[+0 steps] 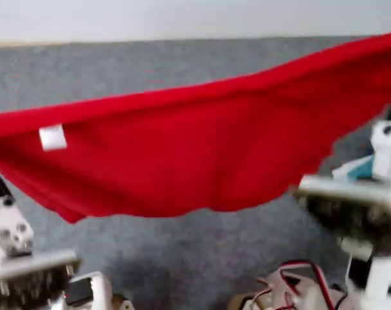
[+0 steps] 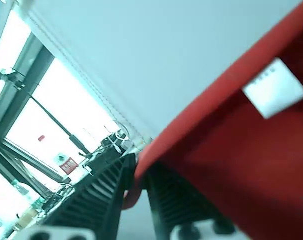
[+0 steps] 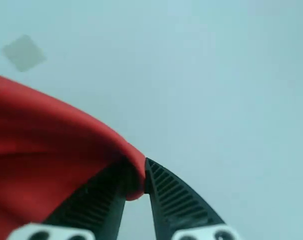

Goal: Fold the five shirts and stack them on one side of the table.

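Holding the red shirt (image 1: 202, 155) aloft, we pinch one edge in our left gripper (image 2: 139, 169) and another in our right gripper (image 3: 135, 169), both clamped tight on cloth. It stretches from nine o'clock to two o'clock above the grey table (image 1: 182, 64), its white tag (image 1: 52, 137) near nine.

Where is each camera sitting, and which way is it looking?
High view: sits above, looks down on the grey table; the red shirt hangs stretched across it; arms show at both lower corners.
Left wrist view: rides the left arm, looks up past the left gripper, shut on the shirt's edge, toward windows.
Right wrist view: rides the right arm, looks up past the right gripper, shut on the shirt, toward a plain pale surface.
Shared: all see the shirt; the high and left wrist views both show its white label.
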